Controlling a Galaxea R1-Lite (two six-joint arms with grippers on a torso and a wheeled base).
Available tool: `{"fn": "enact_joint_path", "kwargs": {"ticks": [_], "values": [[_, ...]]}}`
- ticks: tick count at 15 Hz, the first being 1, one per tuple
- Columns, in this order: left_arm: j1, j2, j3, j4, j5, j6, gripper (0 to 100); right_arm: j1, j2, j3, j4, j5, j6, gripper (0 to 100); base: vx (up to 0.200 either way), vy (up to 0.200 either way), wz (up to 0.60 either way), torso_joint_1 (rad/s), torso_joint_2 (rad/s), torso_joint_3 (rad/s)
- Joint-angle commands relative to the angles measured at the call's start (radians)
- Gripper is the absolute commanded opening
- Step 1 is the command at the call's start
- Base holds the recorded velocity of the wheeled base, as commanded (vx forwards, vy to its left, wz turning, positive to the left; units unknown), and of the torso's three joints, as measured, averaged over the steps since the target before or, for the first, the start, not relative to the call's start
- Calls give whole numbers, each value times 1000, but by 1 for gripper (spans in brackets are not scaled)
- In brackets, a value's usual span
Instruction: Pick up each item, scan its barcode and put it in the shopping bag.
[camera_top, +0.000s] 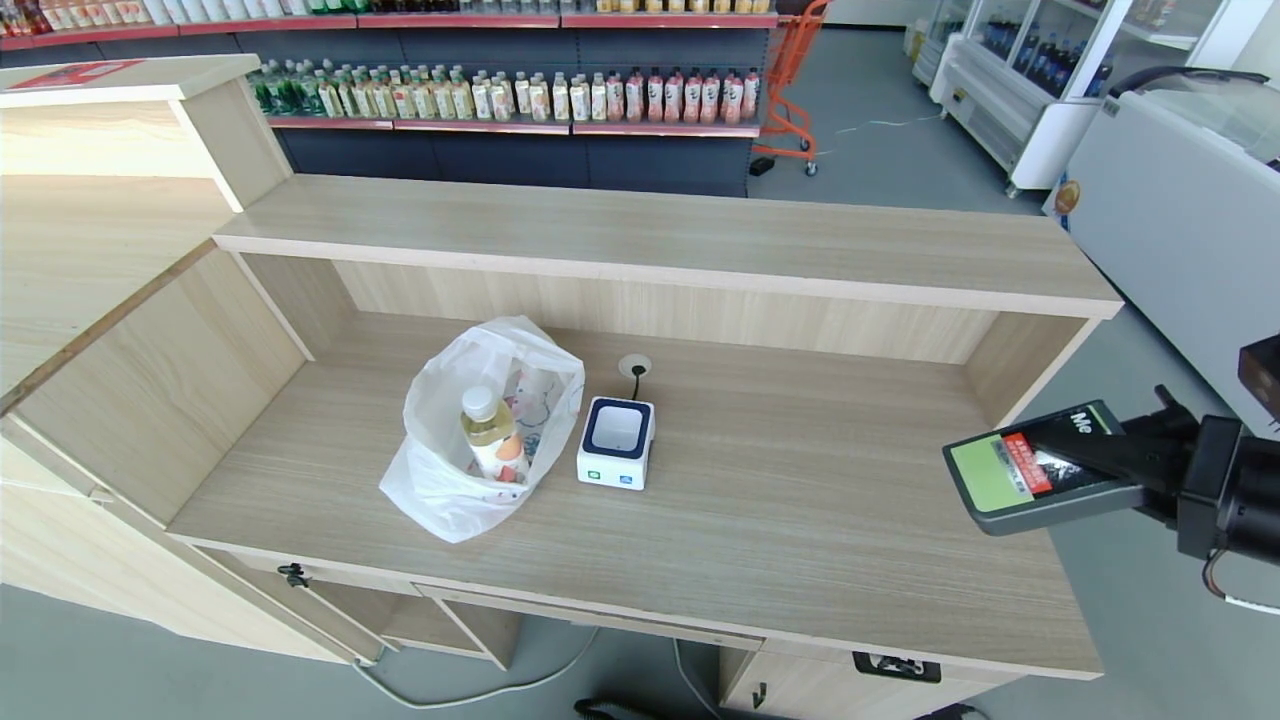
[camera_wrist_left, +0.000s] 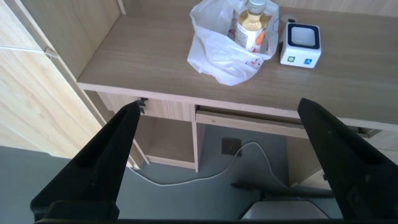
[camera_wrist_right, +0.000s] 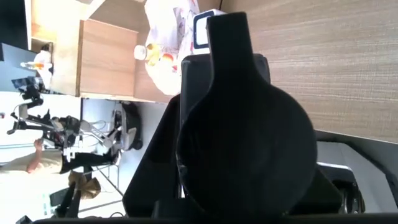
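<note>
Left wrist view gives you the left gripper (camera_wrist_left: 217, 162) with its two dark, wedge-shaped fingers (camera_wrist_left: 118, 155) spread wide and nothing between them. It hangs off the front edge of the counter (camera_wrist_left: 155, 68), so the bag and the scanner sit well beyond the fingertips. The shopping bag (camera_top: 480, 440) is thin, crinkled, translucent white plastic that slumps on the pale wood-grain top with its mouth open. Inside it a bottle (camera_top: 490, 430) stands upright, clear plastic with a white cap, a pale yellowish drink and a printed label, so you can count that item as bagged. Just beside the bag is the scanner (camera_top: 617, 442), a small white cube with rounded corners, a dark-framed glass window on top and a cable running to a round grommet behind it. Far to the right, the right gripper (camera_top: 1070, 460) pinches a flat box (camera_top: 990, 475). This is rigid card with dark edges, a green face and a red label, held roughly level and sticking out past the fingertips toward the counter. The box hangs off the counter's right end, well apart from both scanner and bag. By my reading it has yet to pass over the window, so for this item you have the scan and the drop into the bag left to do.
</note>
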Motion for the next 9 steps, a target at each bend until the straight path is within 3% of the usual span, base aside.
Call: {"fn": "enact_joint_path", "kwargs": {"ticks": [1, 4, 9], "values": [[0, 0, -1, 0, 0, 1, 100, 0, 15, 4, -1, -1, 0, 0, 0, 0, 0, 0, 0, 0], [0, 0, -1, 0, 0, 7, 100, 0, 19, 7, -1, -1, 0, 0, 0, 0, 0, 0, 0, 0], [0, 0, 0, 0, 0, 7, 100, 0, 30, 11, 2, -1, 0, 0, 0, 200, 0, 0, 1, -3]]}}
